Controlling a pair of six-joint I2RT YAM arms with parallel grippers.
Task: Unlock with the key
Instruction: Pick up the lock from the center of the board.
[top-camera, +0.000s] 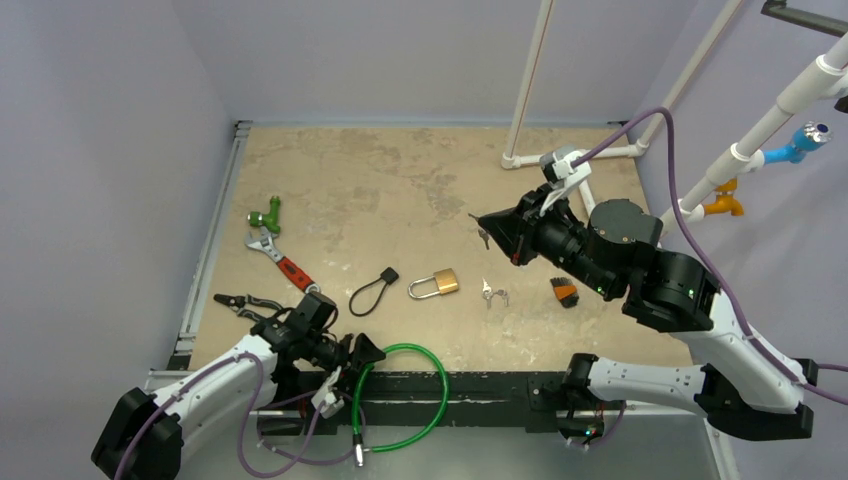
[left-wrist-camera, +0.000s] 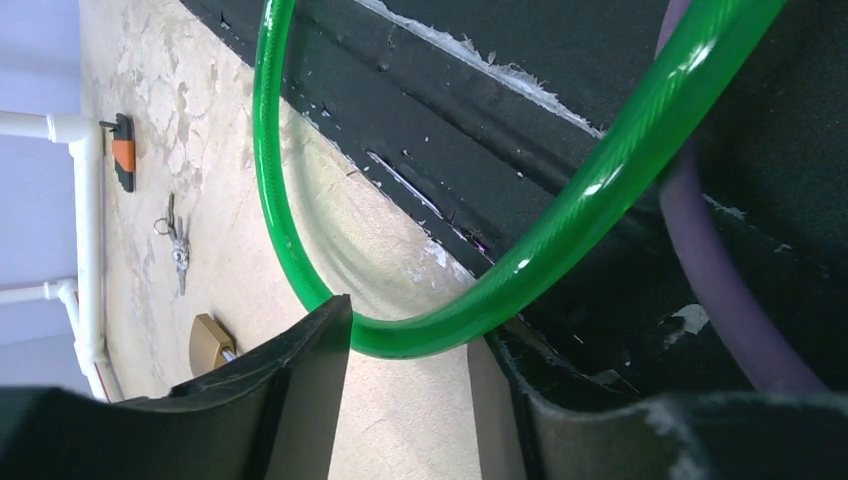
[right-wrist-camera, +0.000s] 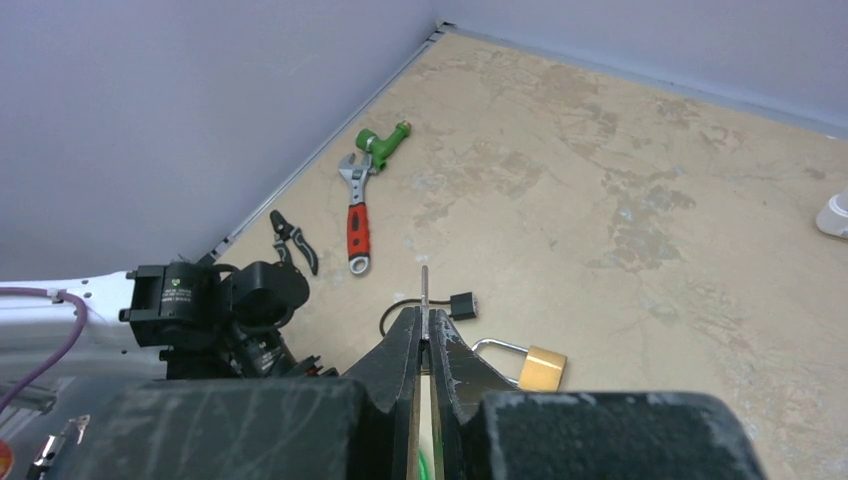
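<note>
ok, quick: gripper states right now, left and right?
Left gripper: open, fingers astride the green plastic-coated cable loop; grip not evident.
Right gripper: shut on the thin silver metal key.

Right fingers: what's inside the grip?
A thin metal key blade sticks out past the tips of the shut right fingers, pinched between them. The rest of the key is covered by the fingers, so its head cannot be seen from the wrist view.

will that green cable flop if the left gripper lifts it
Probably springy rather than limp: the green cable holds a smooth open loop. Its glossy coating looks slippery, so it may slide in the left gripper.
</note>
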